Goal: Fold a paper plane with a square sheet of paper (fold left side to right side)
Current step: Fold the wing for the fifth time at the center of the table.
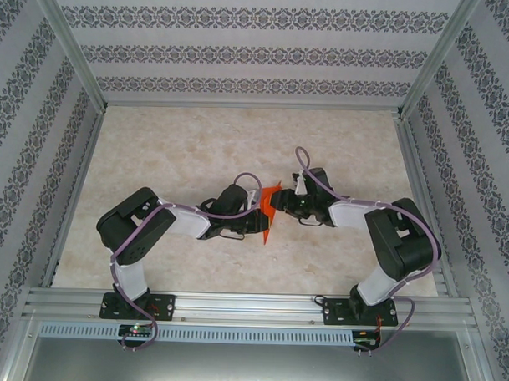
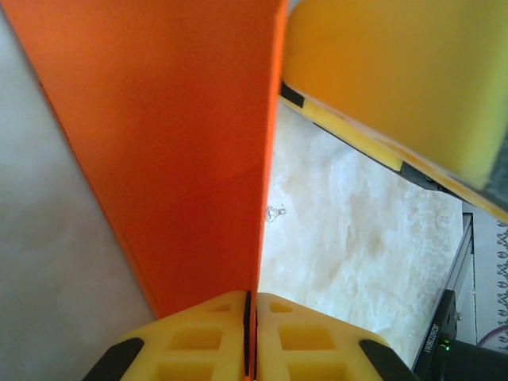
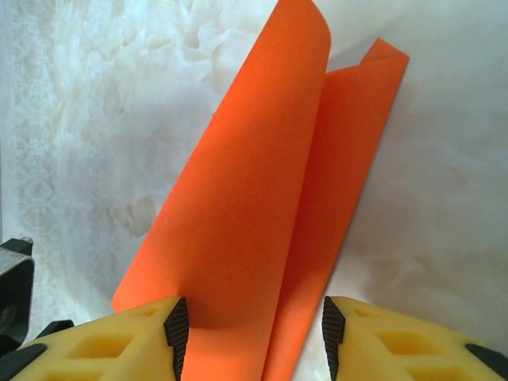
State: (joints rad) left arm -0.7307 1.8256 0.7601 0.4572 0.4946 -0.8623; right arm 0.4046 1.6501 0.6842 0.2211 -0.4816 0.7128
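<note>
- Left gripper (image 2: 250,340): yellow fingers pressed together, pinching one edge of the square sheet of paper (image 2: 175,143), which rises out of the seam between them.
- Right gripper (image 3: 250,337): jaws apart, one on either side of the sheet. The doubled layers pass between the pads, and a gap shows on one side, so no clamp is evident.
- Sheet: at mid-table (image 1: 197,147), between the two wrists. It is bent over on itself into a long, narrow form, and the bend is a soft curve rather than a pressed crease.
- Progress (judged): the side-to-side fold is begun but not finished. The halves lie close together, yet the far corners do not meet, one lying beside the other. The crease has yet to be flattened, but earlier folds are already made; a tapered dart shape with a pointed end exists.
- Unclear: the overhead view shows the sheet small and partly covered by the grippers. The left wrist view crops the sheet's far edge, and a blurred yellow mass there is probably the other gripper's finger. Whether the sheet's far end rests on the table cannot be told.
</note>
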